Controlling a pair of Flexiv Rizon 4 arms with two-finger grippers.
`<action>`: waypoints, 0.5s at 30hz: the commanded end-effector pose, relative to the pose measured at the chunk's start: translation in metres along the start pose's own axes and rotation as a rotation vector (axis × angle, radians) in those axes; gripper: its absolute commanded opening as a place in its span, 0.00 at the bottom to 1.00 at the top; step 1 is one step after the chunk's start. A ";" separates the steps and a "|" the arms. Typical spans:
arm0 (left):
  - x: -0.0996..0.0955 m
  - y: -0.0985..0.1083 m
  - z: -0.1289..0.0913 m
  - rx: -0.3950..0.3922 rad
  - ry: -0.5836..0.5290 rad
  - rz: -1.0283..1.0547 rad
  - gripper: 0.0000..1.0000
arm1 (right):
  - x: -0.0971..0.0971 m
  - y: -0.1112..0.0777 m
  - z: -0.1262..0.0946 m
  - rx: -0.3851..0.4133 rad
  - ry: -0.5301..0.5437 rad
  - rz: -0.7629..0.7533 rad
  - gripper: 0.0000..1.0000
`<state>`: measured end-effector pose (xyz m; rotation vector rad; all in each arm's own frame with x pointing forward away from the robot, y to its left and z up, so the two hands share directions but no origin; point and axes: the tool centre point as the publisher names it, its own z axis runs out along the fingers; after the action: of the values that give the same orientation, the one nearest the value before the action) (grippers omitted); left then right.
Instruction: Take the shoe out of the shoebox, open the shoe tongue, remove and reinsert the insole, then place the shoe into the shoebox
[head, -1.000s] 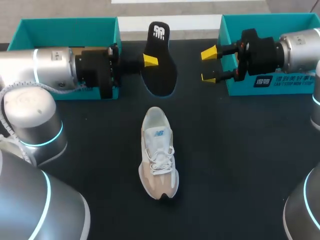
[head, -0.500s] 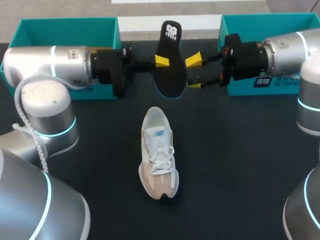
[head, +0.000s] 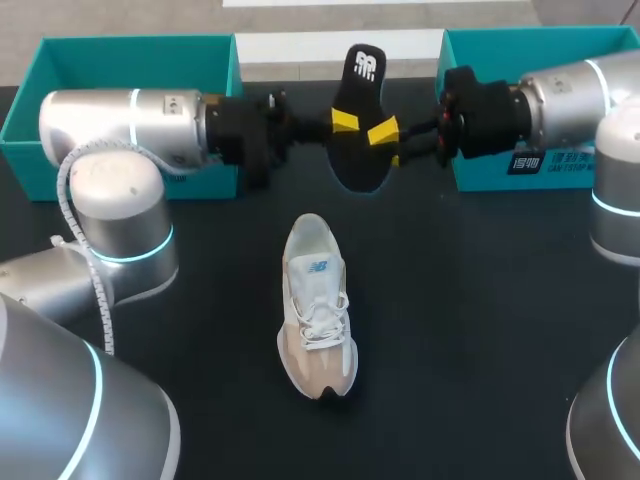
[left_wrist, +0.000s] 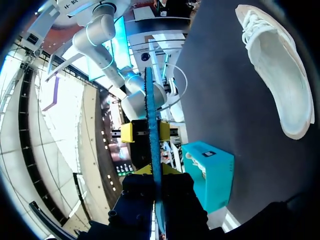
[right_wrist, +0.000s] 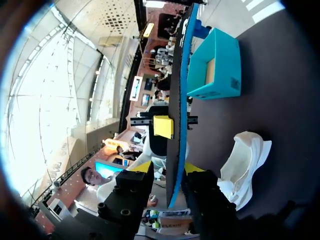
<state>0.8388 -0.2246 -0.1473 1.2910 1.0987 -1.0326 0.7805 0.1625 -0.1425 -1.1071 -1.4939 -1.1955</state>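
Insole out, shoe waiting: the left pincer (head: 345, 122) is clamped on the black insole (head: 362, 160), holding it roughly flat above the far middle of the tabletop (head: 480, 320). The right pincer (head: 388, 142) straddles the same insole, fingers apart with gaps on both sides. The white shoe (head: 318, 305) lies nearer, at centre. A handover looks next, which would need the right pincer closed on the insole before the left lets go.

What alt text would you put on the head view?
A black insole is held in the air over the far side of the black table by the left gripper, with the right gripper at its opposite edge. A white and beige sneaker lies nearer the camera. One teal box stands open at the far left, a second teal box at the far right.
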 end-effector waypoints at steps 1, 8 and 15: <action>0.000 -0.004 0.008 -0.015 -0.017 0.006 0.00 | -0.002 0.006 0.006 0.012 0.002 0.001 0.29; -0.007 -0.007 0.009 -0.030 -0.052 0.004 0.00 | -0.003 0.009 0.009 0.015 0.009 -0.002 0.21; -0.005 -0.008 0.009 -0.042 -0.060 -0.003 0.00 | -0.003 0.006 0.011 0.015 0.012 0.000 0.07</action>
<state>0.8325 -0.2323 -0.1423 1.2254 1.0738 -1.0442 0.7858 0.1718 -0.1446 -1.0874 -1.4925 -1.1865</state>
